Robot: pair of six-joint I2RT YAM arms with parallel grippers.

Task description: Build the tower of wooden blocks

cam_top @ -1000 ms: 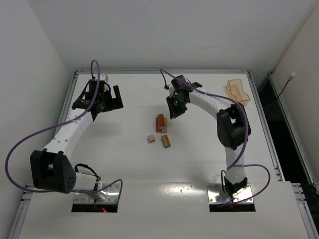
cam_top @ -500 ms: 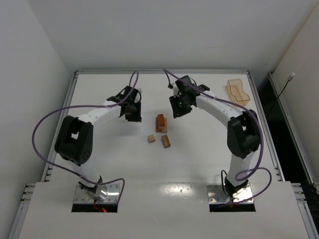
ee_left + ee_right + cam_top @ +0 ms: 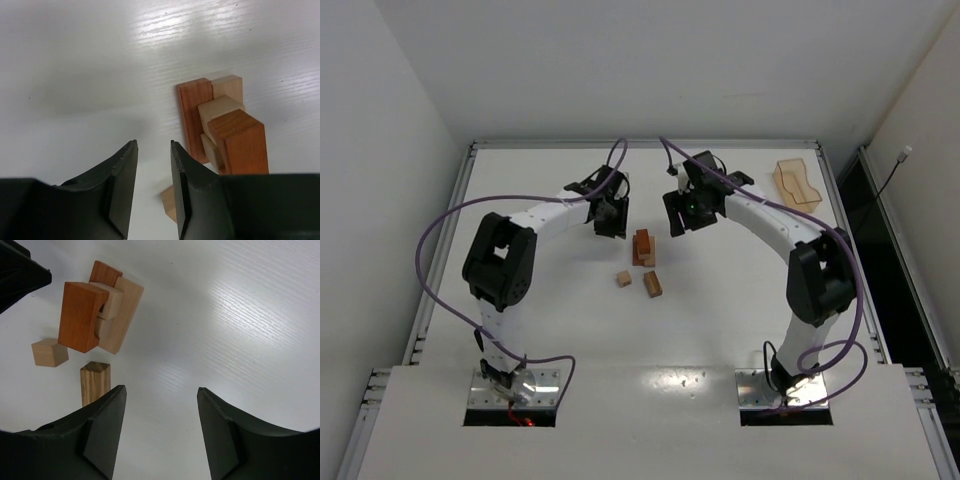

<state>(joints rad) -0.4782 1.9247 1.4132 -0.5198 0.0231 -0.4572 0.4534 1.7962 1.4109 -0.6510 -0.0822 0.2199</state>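
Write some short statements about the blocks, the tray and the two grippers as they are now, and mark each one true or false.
1. The left gripper and the right gripper both hold nothing. True.
2. The orange tray stands right beside the wood block tower. False: it sits near the far right corner of the table, well away from the tower.
3. A loose tan cube and a loose bar lie on the table close to the tower. True.
4. The tower is made of tan blocks only. False: it also has reddish-orange blocks.
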